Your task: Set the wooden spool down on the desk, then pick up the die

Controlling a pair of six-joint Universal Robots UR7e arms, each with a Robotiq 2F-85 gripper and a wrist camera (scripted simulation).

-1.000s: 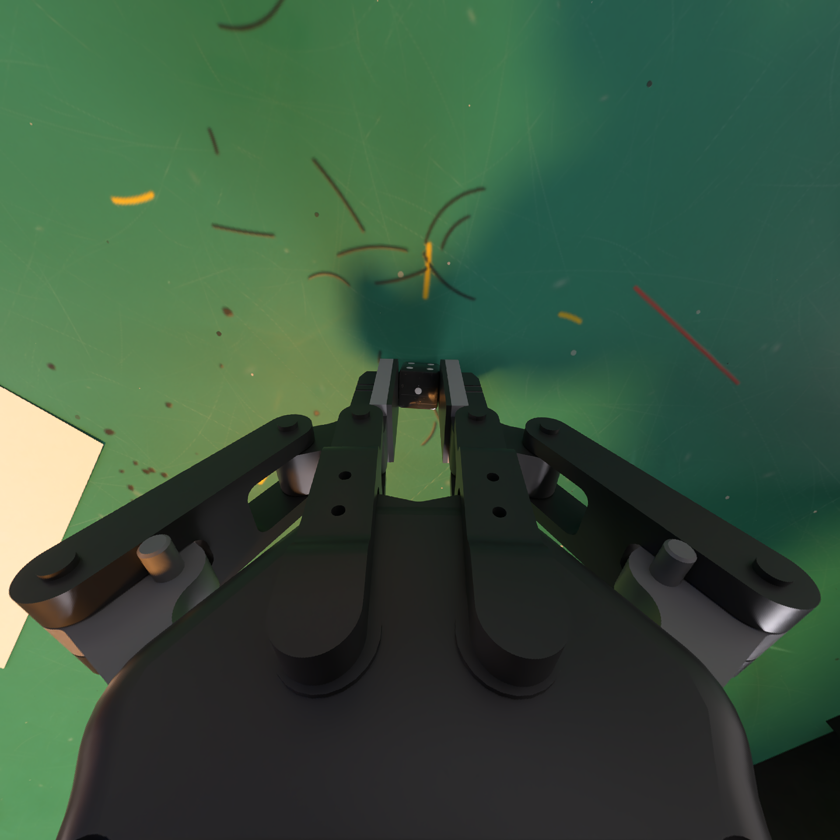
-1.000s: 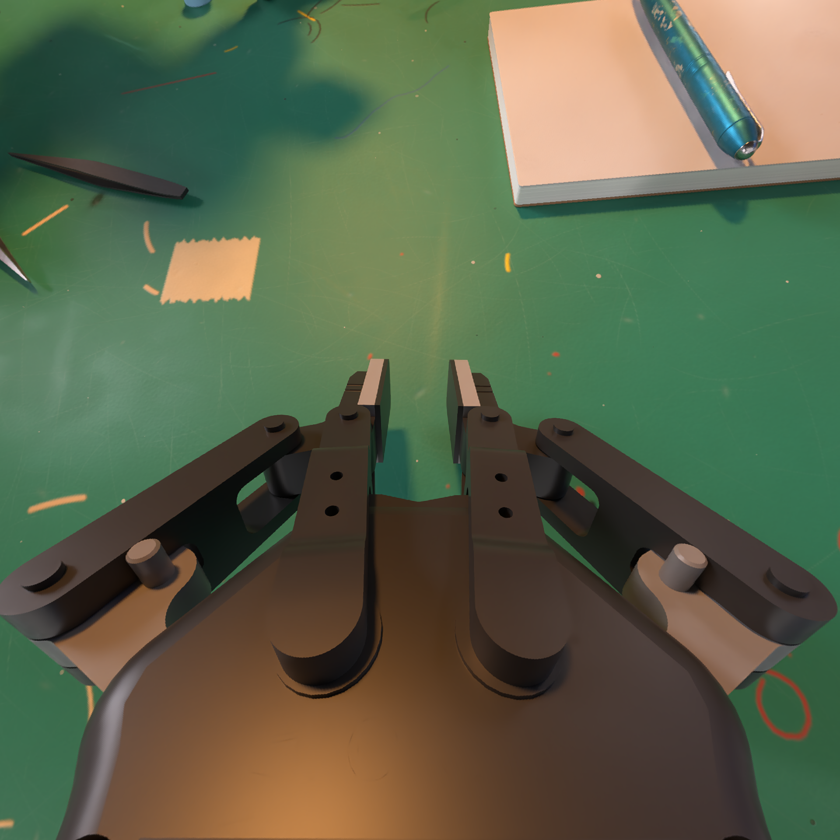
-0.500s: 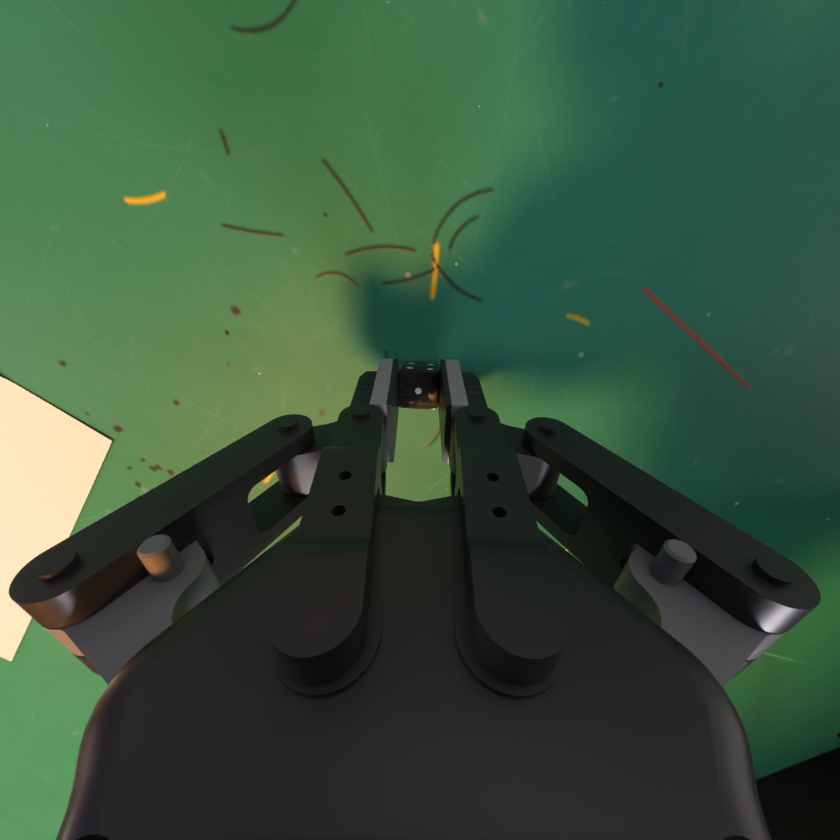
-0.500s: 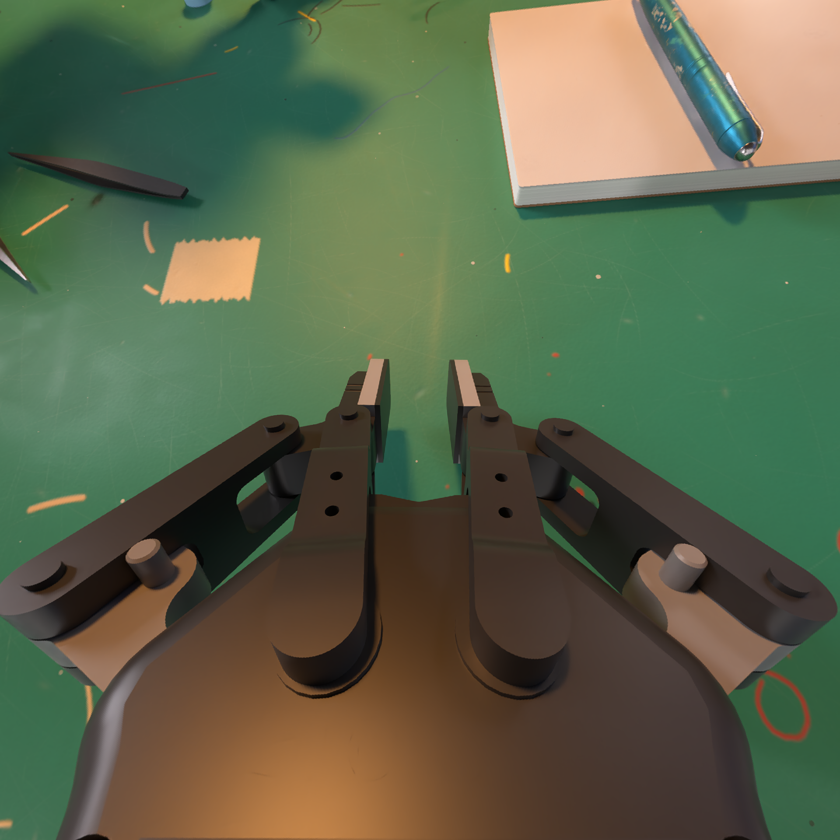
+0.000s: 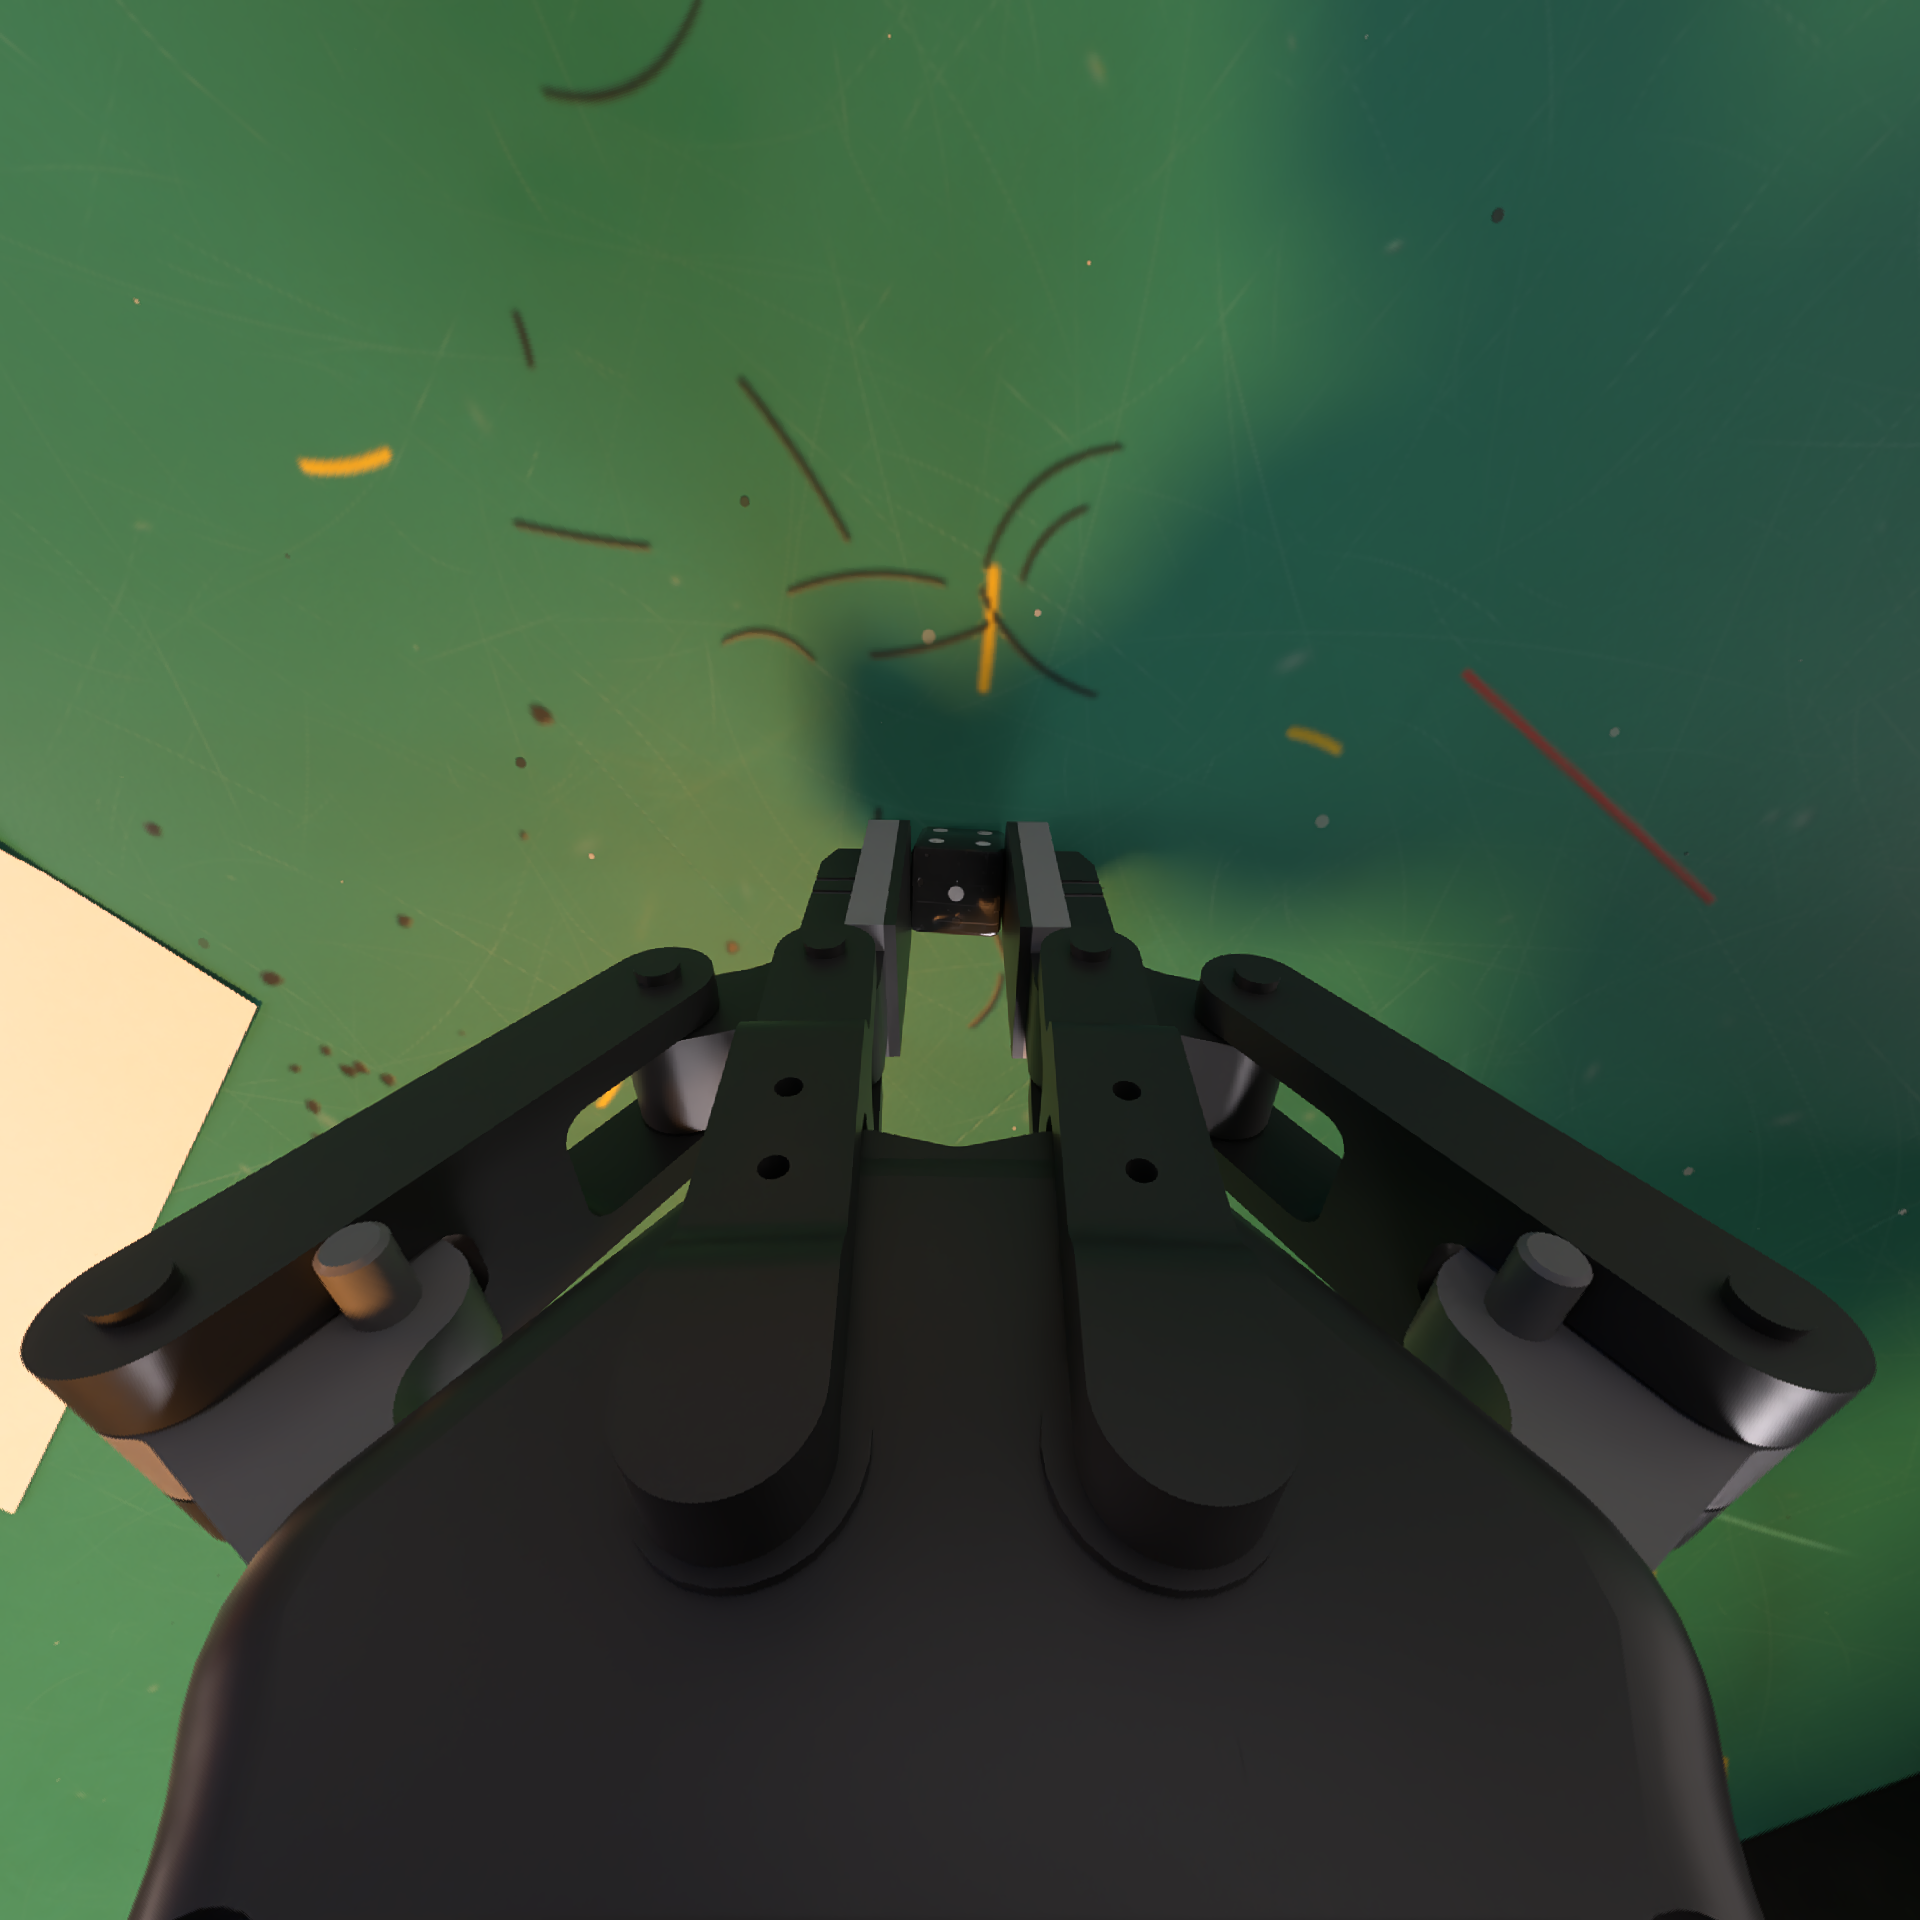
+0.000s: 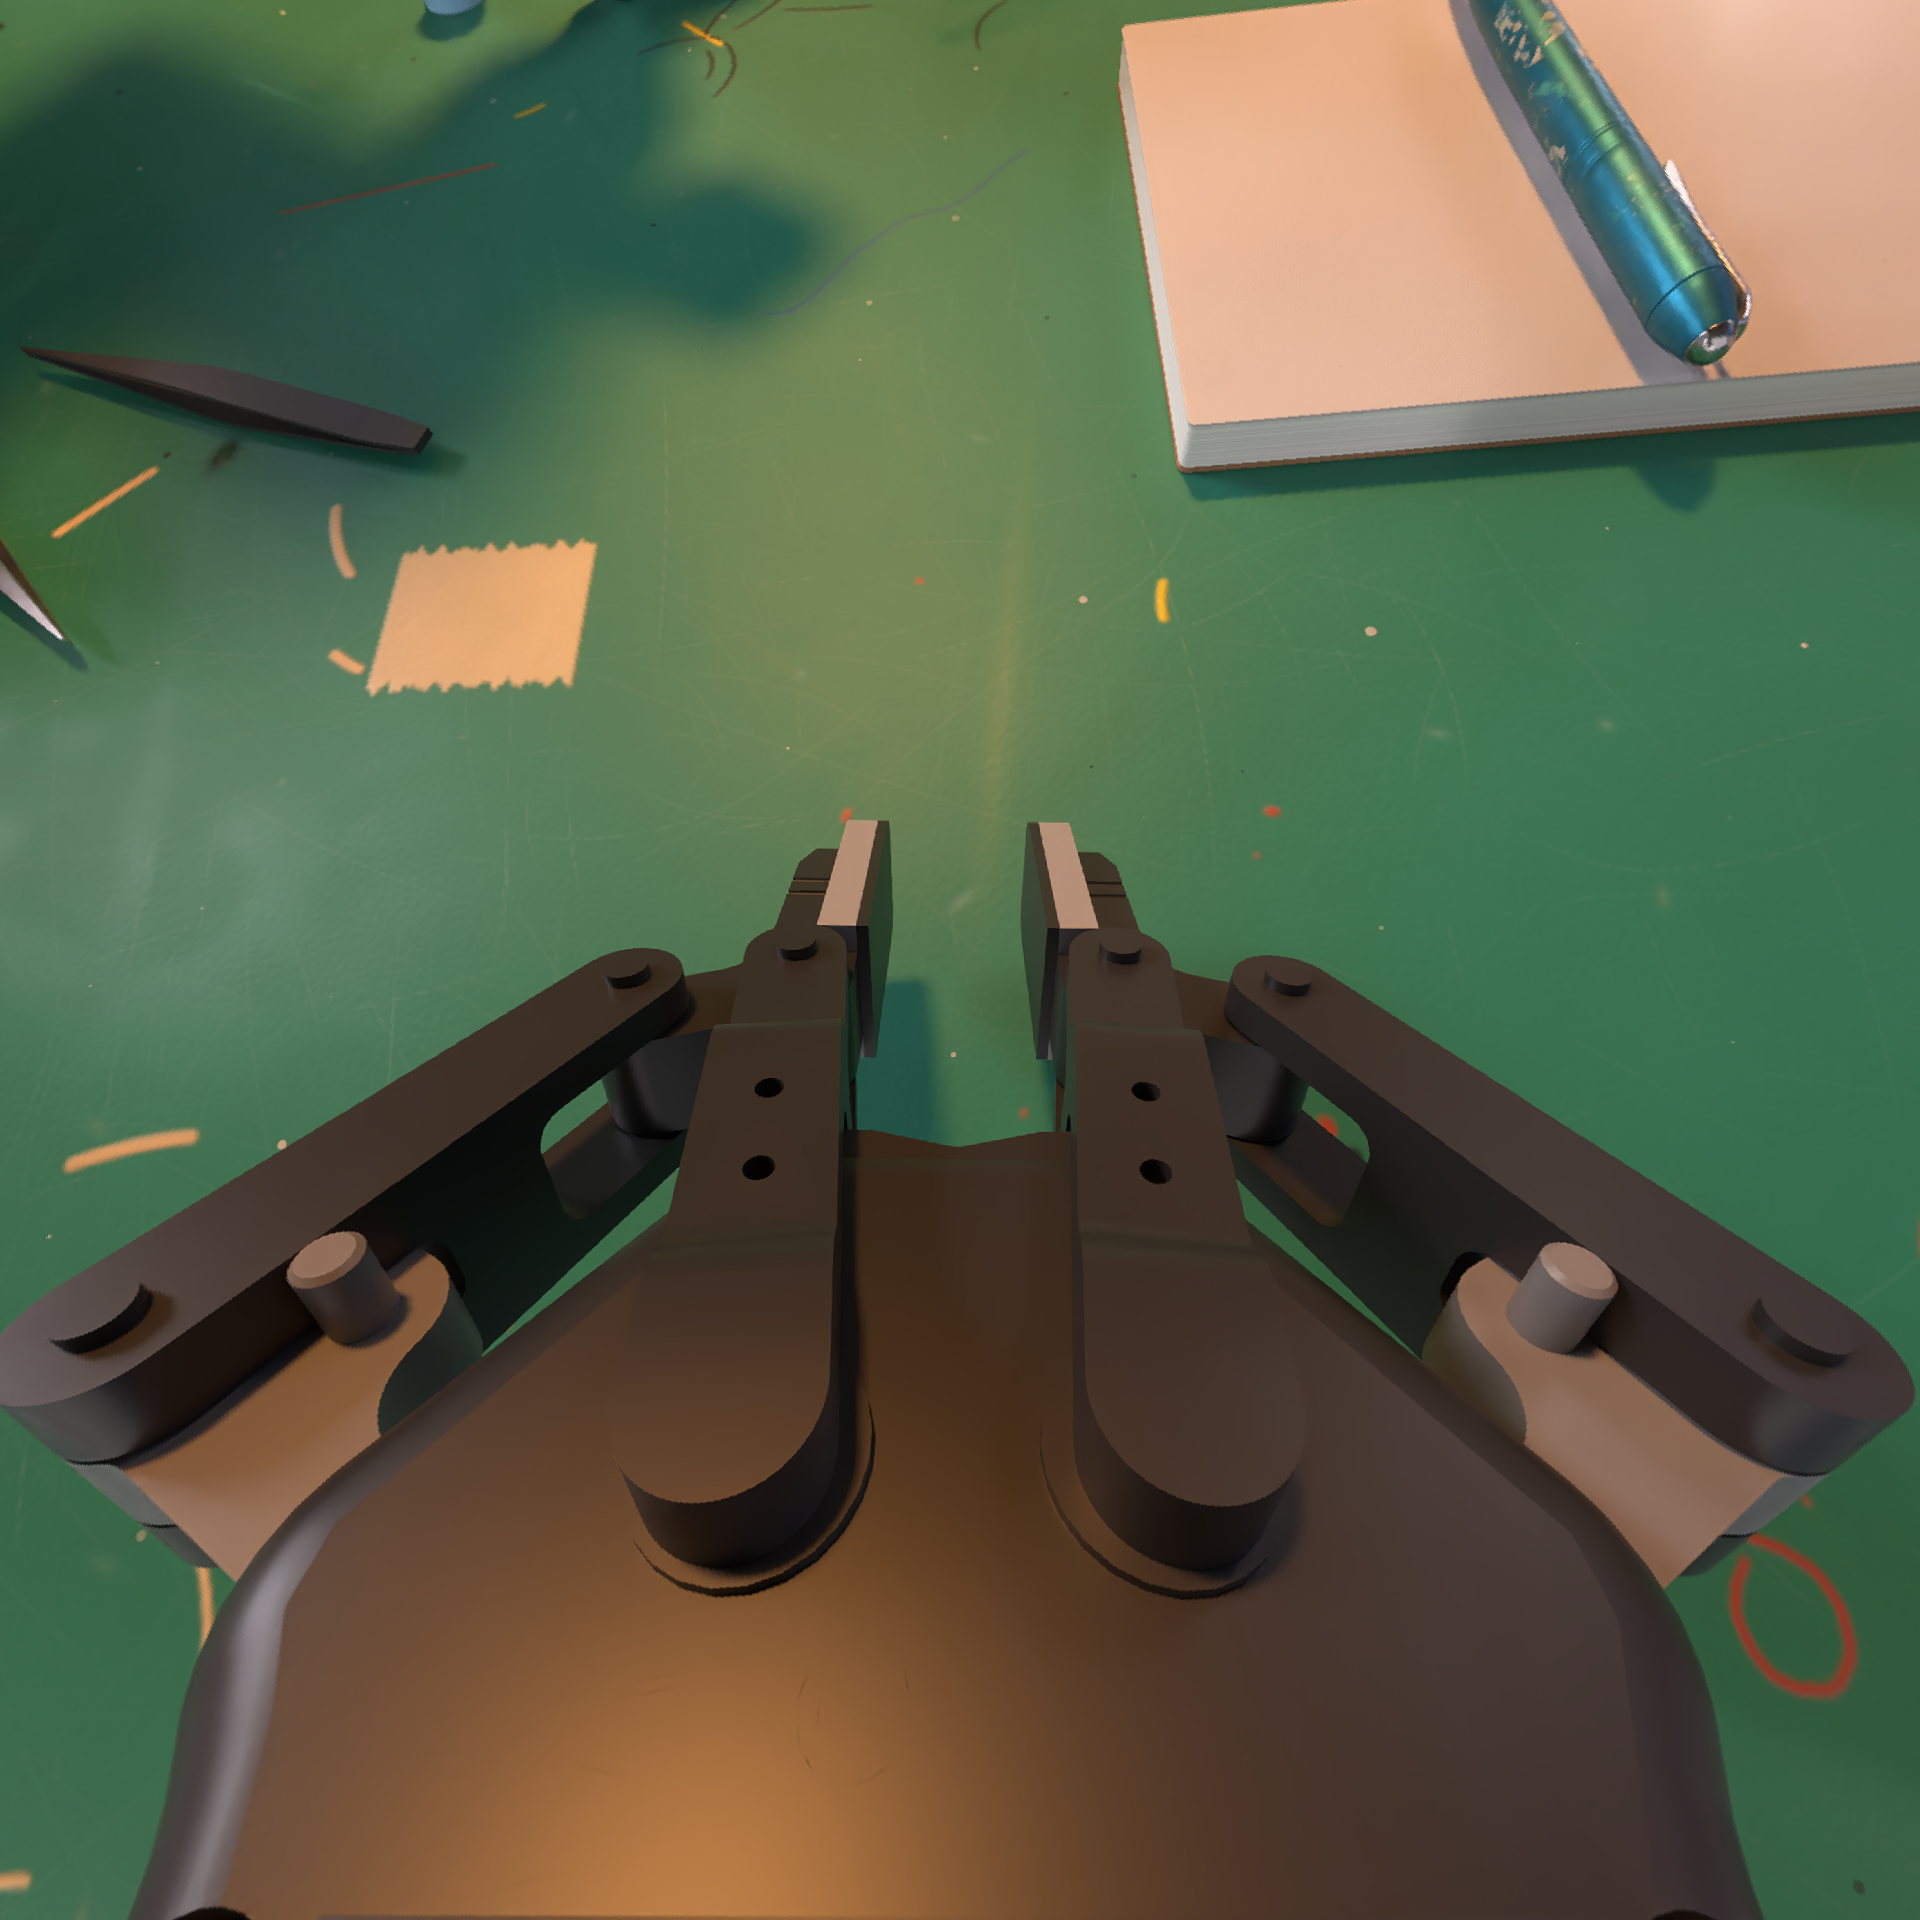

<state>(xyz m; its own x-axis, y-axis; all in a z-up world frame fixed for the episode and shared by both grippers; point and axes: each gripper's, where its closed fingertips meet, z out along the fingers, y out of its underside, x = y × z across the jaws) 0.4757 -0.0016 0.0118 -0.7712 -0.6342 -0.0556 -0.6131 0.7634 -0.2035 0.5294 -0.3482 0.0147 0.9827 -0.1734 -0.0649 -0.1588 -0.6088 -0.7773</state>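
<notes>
My left gripper (image 5: 957, 878) is shut on a small black die (image 5: 957, 891) with white pips. It holds the die between its pads above the green desk mat (image 5: 623, 260). The gripper's shadow lies on the mat just beyond the fingertips. My right gripper (image 6: 957, 873) is open and empty, with a narrow gap between its pads, above the green mat (image 6: 1455, 831). The wooden spool is not in either view.
A cream paper sheet (image 5: 94, 1091) lies at the left edge of the left wrist view. The right wrist view shows a notepad (image 6: 1403, 260) with a blue-green pen (image 6: 1600, 166) on it, black tweezers (image 6: 239, 400), a tan fabric patch (image 6: 483, 616) and scattered thread scraps.
The left gripper with the die has moved slightly; the mat and paper sheet drift right and down in its view. The right gripper has not moved.
</notes>
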